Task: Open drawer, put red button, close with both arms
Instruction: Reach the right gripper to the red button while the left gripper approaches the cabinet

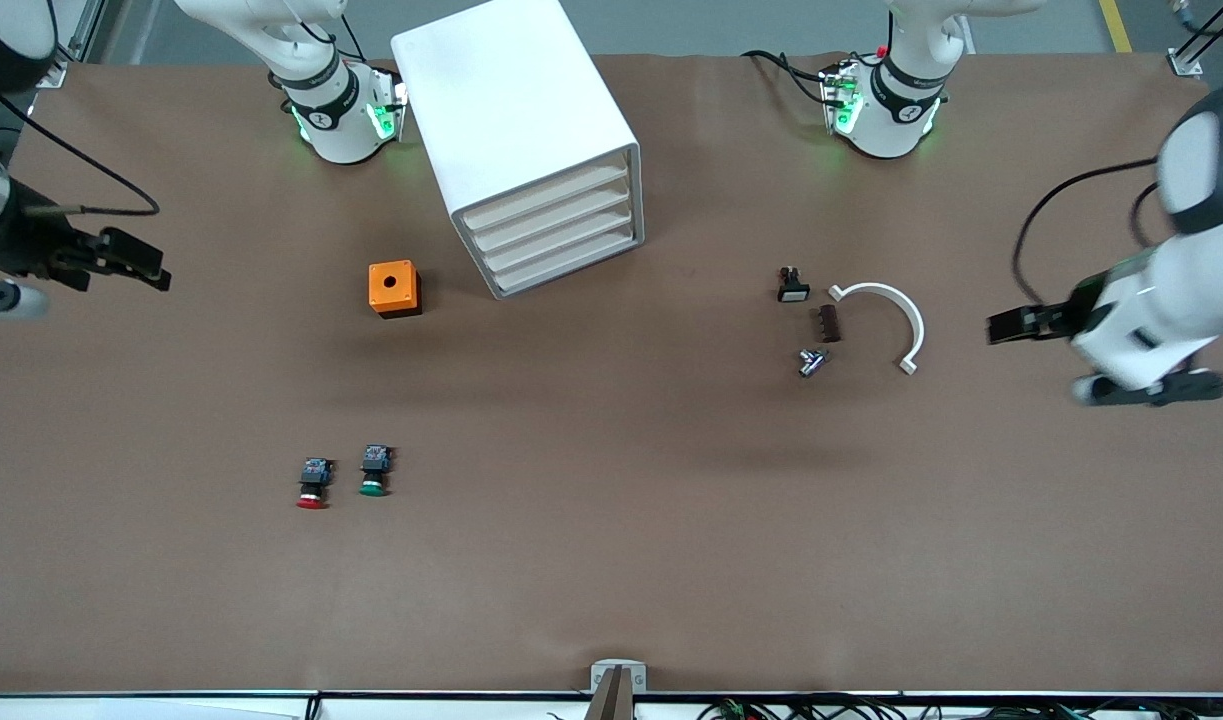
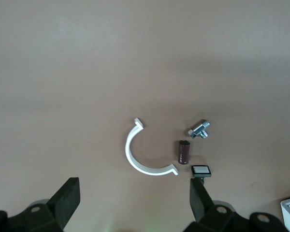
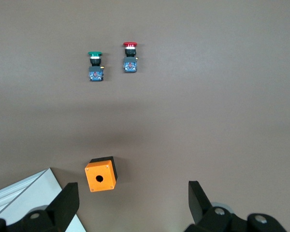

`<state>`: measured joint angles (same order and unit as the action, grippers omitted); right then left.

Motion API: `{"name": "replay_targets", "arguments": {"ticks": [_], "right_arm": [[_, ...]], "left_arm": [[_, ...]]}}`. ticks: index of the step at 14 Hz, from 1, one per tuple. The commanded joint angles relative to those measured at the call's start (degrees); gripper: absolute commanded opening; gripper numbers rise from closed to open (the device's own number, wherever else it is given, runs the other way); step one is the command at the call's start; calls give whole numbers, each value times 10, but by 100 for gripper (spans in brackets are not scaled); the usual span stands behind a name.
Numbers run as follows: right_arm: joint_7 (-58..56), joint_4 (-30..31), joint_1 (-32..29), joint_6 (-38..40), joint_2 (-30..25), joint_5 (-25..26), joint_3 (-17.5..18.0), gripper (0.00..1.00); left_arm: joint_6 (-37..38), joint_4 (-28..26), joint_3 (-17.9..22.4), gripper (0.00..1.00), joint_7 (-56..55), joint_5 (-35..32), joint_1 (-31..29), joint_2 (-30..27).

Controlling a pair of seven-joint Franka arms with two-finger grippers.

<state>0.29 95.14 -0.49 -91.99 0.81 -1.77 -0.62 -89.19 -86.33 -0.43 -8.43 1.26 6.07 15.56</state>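
The red button (image 1: 312, 485) lies on its side on the brown table, nearer to the front camera than the orange box, beside an identical green-capped switch (image 1: 374, 472). It also shows in the right wrist view (image 3: 129, 58). The white drawer cabinet (image 1: 531, 140) stands between the arm bases with all its drawers shut. My right gripper (image 1: 136, 262) hangs open and empty over the table's right-arm end (image 3: 130, 203). My left gripper (image 1: 1016, 325) hangs open and empty over the left-arm end (image 2: 134, 200), beside the white arc.
An orange box (image 1: 394, 288) with a round hole stands beside the cabinet. Toward the left arm's end lie a white arc (image 1: 896, 310), a small black switch (image 1: 793, 288), a brown cylinder (image 1: 829, 323) and a metal fitting (image 1: 812, 361).
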Motion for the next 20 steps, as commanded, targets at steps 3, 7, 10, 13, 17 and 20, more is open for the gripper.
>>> {"name": "replay_targets", "arguments": {"ticks": [3, 7, 10, 13, 17, 20], "right_arm": [[-11, -25, -8, -22, 90, -8, 0, 100], [-12, -21, -9, -75, 130, -1, -1, 100], [-4, 17, 2, -171, 163, 0, 0, 100], [8, 50, 6, -263, 197, -1, 0, 100], [60, 59, 21, -339, 254, -1, 0, 100], [94, 59, 36, -378, 284, 0, 0, 100]], "left_arm": [[7, 14, 0, 100, -89, 17, 93, 54], [2, 48, -1, 100, -240, 97, 148, 103], [2, 126, 0, 100, -377, 221, 163, 174], [-20, 164, -5, 100, -525, 282, 182, 223], [-63, 166, -4, 100, -754, 435, 184, 270], [-59, 163, -8, 100, -902, 475, 192, 287]]}}
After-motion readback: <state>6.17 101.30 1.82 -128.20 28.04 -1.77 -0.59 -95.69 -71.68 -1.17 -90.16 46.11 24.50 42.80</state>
